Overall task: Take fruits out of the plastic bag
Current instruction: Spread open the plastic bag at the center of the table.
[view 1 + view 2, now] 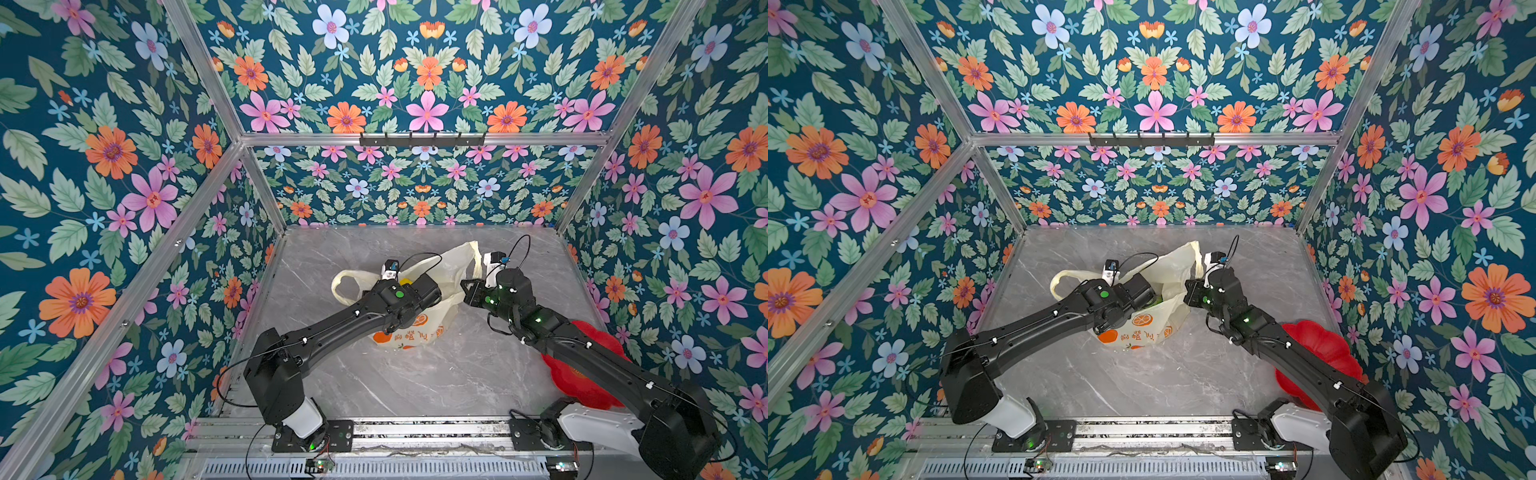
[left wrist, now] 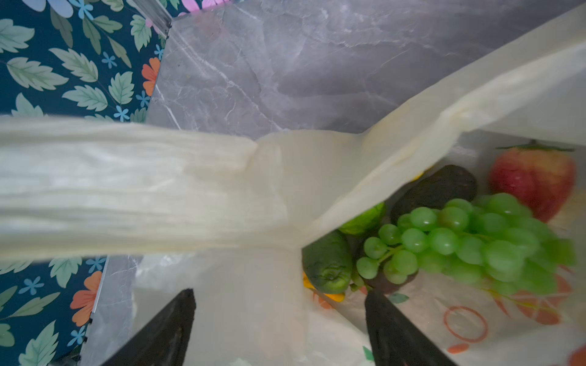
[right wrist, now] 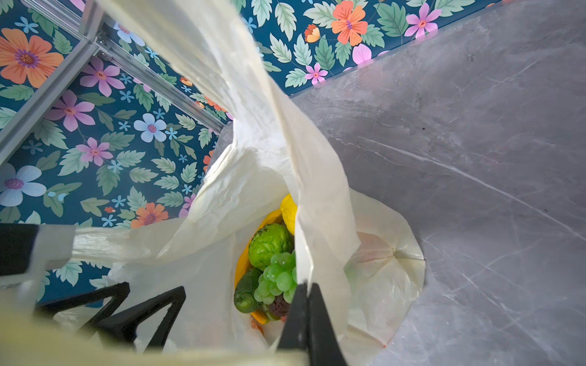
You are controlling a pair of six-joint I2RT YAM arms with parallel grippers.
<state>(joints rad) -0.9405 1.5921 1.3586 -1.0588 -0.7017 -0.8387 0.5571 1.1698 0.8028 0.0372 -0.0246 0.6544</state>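
Note:
The pale-yellow plastic bag point(image 1: 415, 332) stands mid-table with its mouth held up. My right gripper point(image 3: 306, 286) is shut on the bag's rim and holds that side raised. My left gripper point(image 2: 280, 293) is open at the mouth, its fingers point(image 2: 177, 326) straddling the bag's wall near a loop handle point(image 2: 126, 187). Inside the bag lie the fruits: a green grape bunch point(image 2: 459, 240), a dark avocado point(image 2: 434, 187), a red strawberry point(image 2: 532, 180), a green avocado point(image 2: 328, 263), a bumpy green fruit point(image 3: 269, 242), a lemon point(image 3: 288, 212) and a banana point(image 3: 244, 253).
A red flower-shaped plate point(image 1: 598, 345) lies at the right, partly under my right arm point(image 1: 582, 345). The bag's other loop handle point(image 1: 345, 282) droops to the left. Floral walls point(image 1: 124, 208) close in the grey marble table point(image 1: 415, 382) on three sides.

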